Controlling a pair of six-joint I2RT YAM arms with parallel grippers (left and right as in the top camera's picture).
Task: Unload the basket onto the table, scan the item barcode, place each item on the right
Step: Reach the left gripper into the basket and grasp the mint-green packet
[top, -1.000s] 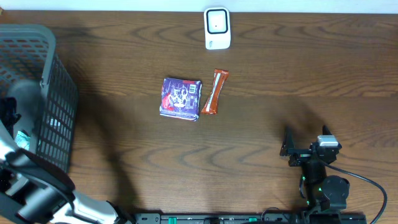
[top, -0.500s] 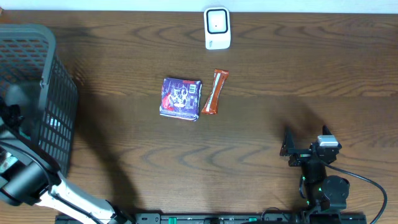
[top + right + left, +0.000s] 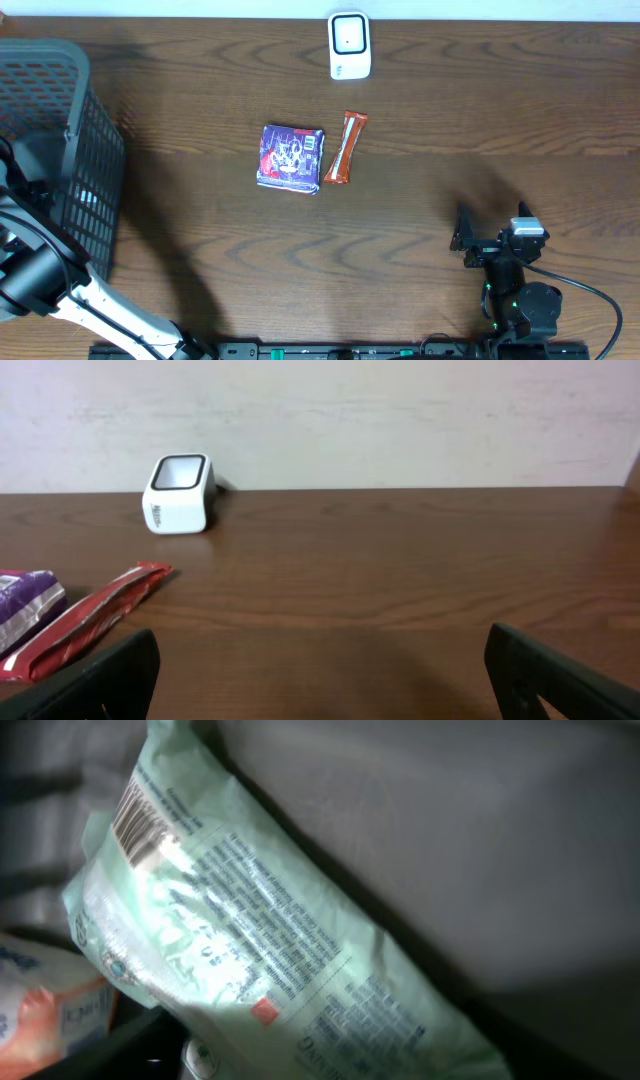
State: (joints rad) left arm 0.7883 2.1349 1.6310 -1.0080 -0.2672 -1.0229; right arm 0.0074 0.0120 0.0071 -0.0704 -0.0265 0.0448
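The table is unchanged; only the left arm has shifted at the basket. A green packet lies close before the left hand, whose grip I cannot tell. The right hand is spread.

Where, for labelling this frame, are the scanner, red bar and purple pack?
scanner (image 3: 349, 44), overhead view, top face.
red bar (image 3: 344, 148), overhead view, wrapper middle.
purple pack (image 3: 291, 157), overhead view, printed face centre.

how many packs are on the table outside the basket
2: a purple packet mid-table and a red snack bar just beside it. The basket holds more, such as a pale green packet; some may be hidden.
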